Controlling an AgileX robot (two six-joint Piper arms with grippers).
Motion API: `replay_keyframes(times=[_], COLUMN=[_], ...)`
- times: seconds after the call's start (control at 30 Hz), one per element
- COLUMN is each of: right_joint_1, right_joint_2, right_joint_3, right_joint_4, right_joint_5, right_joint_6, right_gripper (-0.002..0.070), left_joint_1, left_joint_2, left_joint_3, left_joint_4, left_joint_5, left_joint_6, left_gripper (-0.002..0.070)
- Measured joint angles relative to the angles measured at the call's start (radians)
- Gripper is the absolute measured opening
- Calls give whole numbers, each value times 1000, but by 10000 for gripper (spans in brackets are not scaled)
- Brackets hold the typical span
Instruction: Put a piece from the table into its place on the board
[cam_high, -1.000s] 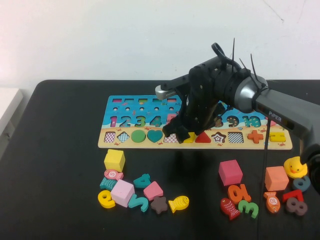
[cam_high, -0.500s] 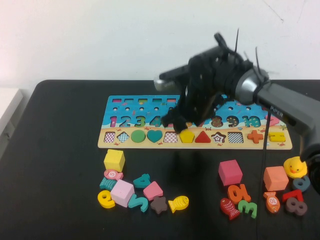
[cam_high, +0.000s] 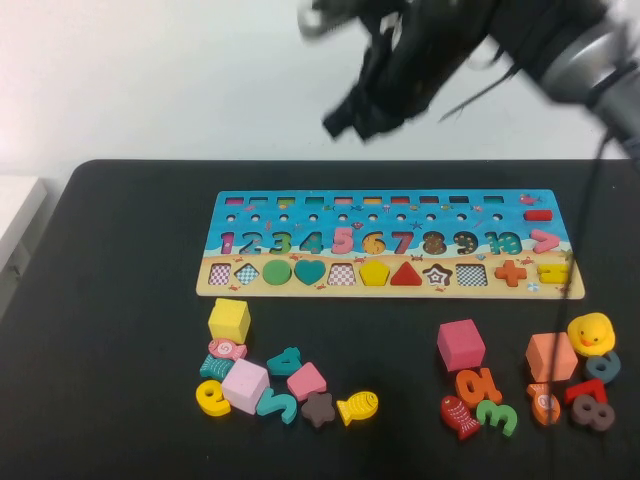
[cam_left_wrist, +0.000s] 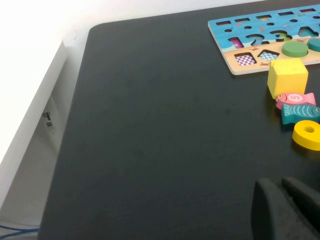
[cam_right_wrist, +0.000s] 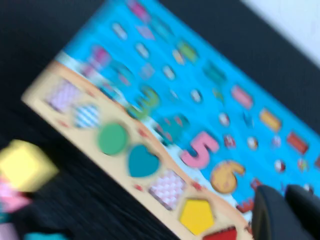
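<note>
The yellow pentagon piece (cam_high: 374, 272) lies flat in its slot in the board's shape row, between a checkered square slot and the red triangle; it also shows in the right wrist view (cam_right_wrist: 196, 216). The sea-print board (cam_high: 400, 215) lies across the black table (cam_high: 130, 300). My right gripper (cam_high: 348, 122) is raised high above the board's far edge, shut and empty; its fingers (cam_right_wrist: 270, 210) are blurred in the right wrist view. My left gripper (cam_left_wrist: 280, 186) is shut and empty, held well above the height of the table, outside the high view.
Loose pieces lie in front of the board: a yellow cube (cam_high: 229, 320), pale pink cube (cam_high: 245, 386), yellow fish (cam_high: 357, 405) and numbers at the left; a pink cube (cam_high: 460, 344), orange cube (cam_high: 552, 356), yellow duck (cam_high: 590, 333) and numbers at the right.
My right gripper let go of the yellow pentagon in its slot, then rose up and away from the board. The pentagon stays in the slot.
</note>
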Motion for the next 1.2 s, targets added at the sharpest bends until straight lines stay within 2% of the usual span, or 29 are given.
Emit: replay_keyframes(times=[0.07,0.13,0.27,0.53,0.73,1.07,1.1,1.2], right_joint_1=[0,0,0,0,0,0,0,0], right_joint_2=[-65,-124,-299,-603,-784,-1207,-1284,-1372], right_joint_3=[-1,2,114,493,804,1447,1561,1687], right_joint_4=[31,40,4,-153,-158,-120,-112,-64], right_joint_5=[0,0,0,0,-11,-427,-473,-489], right_joint_6=[-26,-34,-39,-34,-28,-15,-5,77], right_gripper=[43,21,19,19,19,19,19,19], left_joint_1=[0,0,0,0,0,0,0,0], left_joint_2=[0,0,0,0,0,0,0,0], left_joint_3=[0,0,0,0,0,0,0,0], left_joint_4=[0,0,0,0,0,0,0,0], left_joint_5=[0,0,0,0,0,0,0,0], left_joint_6=[0,0,0,-2,-2,-2,-2,-2], left_gripper=[-2,-2,-2,-2,-2,-2,-2,-2])
